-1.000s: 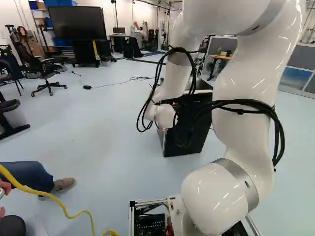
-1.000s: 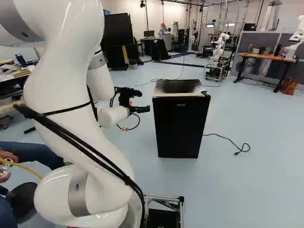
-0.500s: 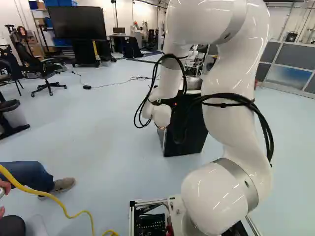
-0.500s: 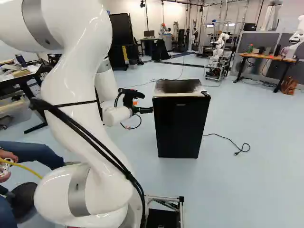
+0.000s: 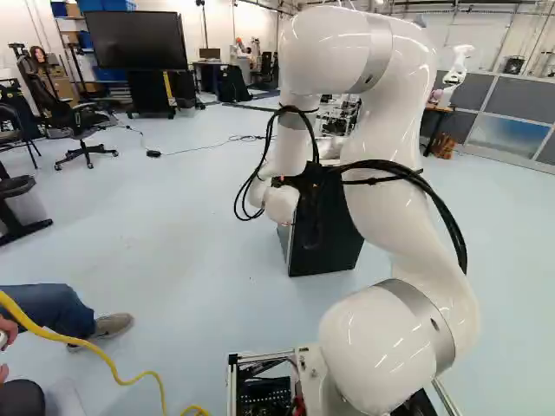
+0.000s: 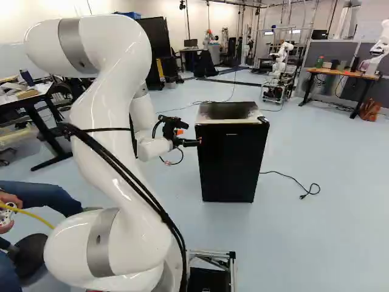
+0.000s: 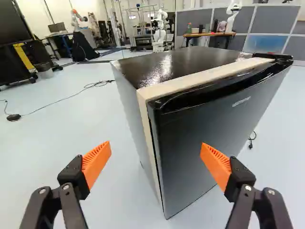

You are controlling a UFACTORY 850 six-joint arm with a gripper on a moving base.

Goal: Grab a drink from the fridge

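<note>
Ahead of the base, the fridge (image 6: 232, 161) stands on the floor, door (image 7: 205, 148) closed. Drink is out of sight; my guess is inside.

Gripper (image 7: 156, 147) is beside the door's free edge, fingers spread wide with nothing clamped. One orange pad (image 7: 217, 164) overlaps the door face in the wrist view, the other has floor behind it. Can't be sure of the gap from here; the base views don't settle contact either.

Step in hand, as I read it: get the door open. The black cap (image 7: 272, 56) at the far top corner looks like the hinge, so I'd work the near edge, where leverage is best. I'd line one finger up with the seam by the pale strip (image 7: 152, 98), or hook the dark recess (image 7: 190, 97) along the door top, then draw back slowly on an arc about the hinge. A straight pull could slip off or drag the whole fridge. Pushing on the face only holds it shut. Seal will probably resist, then let go suddenly, so low speed.

Orientation: fridge upright, long axis vertical, door front facing roughly back at the base. Gripper comes in across that front, from the robot's left.
</note>
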